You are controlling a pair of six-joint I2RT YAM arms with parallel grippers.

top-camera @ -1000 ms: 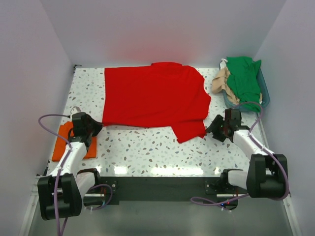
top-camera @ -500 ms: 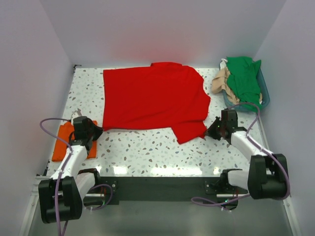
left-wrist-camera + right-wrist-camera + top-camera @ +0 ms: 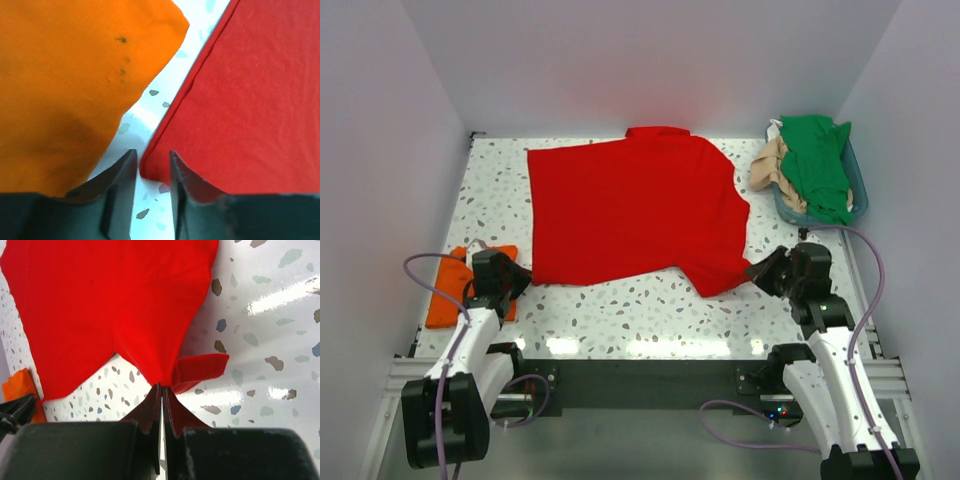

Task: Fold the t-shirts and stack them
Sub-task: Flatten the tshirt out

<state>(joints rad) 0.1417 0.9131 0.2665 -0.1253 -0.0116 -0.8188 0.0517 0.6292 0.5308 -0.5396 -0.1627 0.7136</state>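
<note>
Right wrist: right claw [image 3: 161,389] clamped tight on the red t-shirt [image 3: 100,300] at its sleeve, shirt spread across the speckled surface [image 3: 270,315]. Left claw [image 3: 151,156] stands slightly parted around the shirt's corner, orange t-shirt [image 3: 65,75] just beside.

Bright, even overhead light; white glare streaks the table [image 3: 620,305] along its near edge, and again in the right wrist view. The red tee [image 3: 630,205] tints the back wall [image 3: 650,80] pink. Left wrist close-up soft, fingers [image 3: 117,185] dark, blurred.
</note>
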